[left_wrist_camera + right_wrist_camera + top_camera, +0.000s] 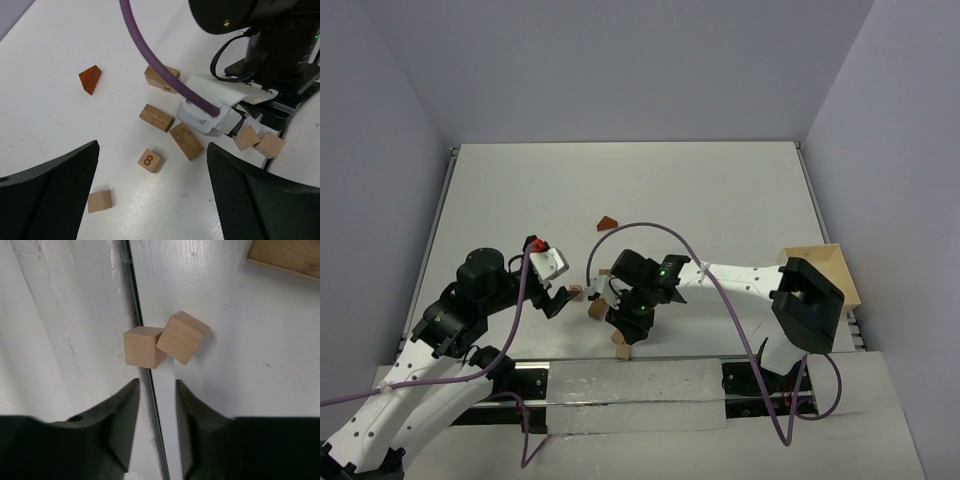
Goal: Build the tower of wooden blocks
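Note:
No standing wood block tower shows in any view; small tan blocks lie loose on the white table. In the left wrist view I see a reddish-brown wedge [90, 79], two bricks [156, 117] [186, 141], a cube marked 8 [149, 160] and a plain cube [99, 201]. My left gripper [150, 205] hangs wide open over these last two and holds nothing. Two tan cubes [144, 346] [182, 336] touch at a corner just ahead of my right gripper [157, 405], whose fingers stand a little apart with nothing between them.
A block marked with an X [161, 78] lies behind the bricks. The right arm's white wrist [215, 107] and purple cable [150, 55] hang over the block cluster. A pale wooden tray [835, 262] stands at the right edge. A dark seam [131, 300] runs under the left cube.

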Controlling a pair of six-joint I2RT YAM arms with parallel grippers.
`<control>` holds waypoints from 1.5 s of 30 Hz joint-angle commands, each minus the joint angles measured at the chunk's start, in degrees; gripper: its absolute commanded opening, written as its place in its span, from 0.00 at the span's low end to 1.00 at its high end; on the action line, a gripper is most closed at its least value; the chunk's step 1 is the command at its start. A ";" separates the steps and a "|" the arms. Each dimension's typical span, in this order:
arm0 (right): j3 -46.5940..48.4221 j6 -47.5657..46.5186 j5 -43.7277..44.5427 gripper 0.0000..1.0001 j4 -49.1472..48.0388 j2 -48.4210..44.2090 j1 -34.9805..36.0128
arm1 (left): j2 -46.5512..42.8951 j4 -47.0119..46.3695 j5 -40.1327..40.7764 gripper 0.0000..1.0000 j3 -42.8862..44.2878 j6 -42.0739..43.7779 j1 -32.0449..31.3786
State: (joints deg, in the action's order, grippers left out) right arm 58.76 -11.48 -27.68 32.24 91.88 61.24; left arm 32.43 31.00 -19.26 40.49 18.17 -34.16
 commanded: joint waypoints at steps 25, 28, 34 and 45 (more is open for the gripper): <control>-5.09 8.68 4.11 0.28 -6.05 -2.55 4.70 | 1.38 -8.02 11.71 0.99 9.03 -16.21 4.82; -4.67 8.98 4.65 0.29 -6.27 -1.70 5.86 | 1.67 -8.14 11.71 0.99 9.70 -16.76 5.11; -3.04 9.37 5.23 0.27 -6.22 0.99 6.61 | 1.54 -8.72 11.57 0.99 9.39 -17.03 5.42; 0.96 10.96 4.87 0.24 -6.13 4.71 6.70 | 1.18 -9.24 11.71 0.99 8.68 -16.46 5.86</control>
State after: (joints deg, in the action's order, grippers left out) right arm 56.89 -1.72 -22.94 27.28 96.25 67.40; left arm 33.87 24.98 -8.08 47.88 2.13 -28.90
